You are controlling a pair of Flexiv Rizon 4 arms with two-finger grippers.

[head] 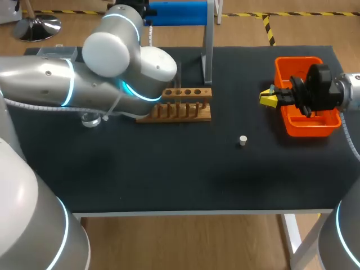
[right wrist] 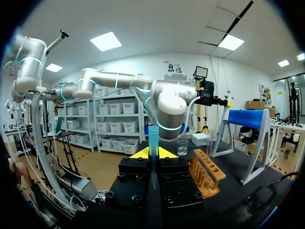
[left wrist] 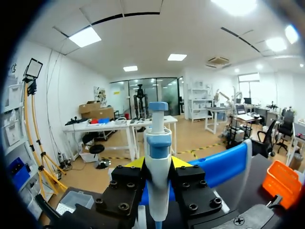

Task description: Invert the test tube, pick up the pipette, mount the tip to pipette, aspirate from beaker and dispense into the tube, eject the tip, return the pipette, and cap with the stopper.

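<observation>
My left gripper (left wrist: 158, 164) is shut on the white pipette (left wrist: 158, 157) with a blue top, held upright between the yellow tips. In the head view that arm's bulk (head: 112, 73) covers the table's back left. My right gripper (head: 268, 99) hangs above the orange bin (head: 306, 126), shut on a blue pipette tip (right wrist: 153, 140) that stands upright between its fingers. The wooden tube rack (head: 185, 107) sits at the table's middle back. The glass beaker (right wrist: 182, 148) stands to the left of the rack and shows partly under my left arm as the beaker (head: 90, 119). A small white stopper (head: 243, 140) lies on the mat.
The pipette stand (head: 207, 45) with its blue top bar (head: 174, 11) rises behind the rack. The orange bin (left wrist: 282, 181) lies at the right edge. Black mat (head: 169, 174) covers the table in front.
</observation>
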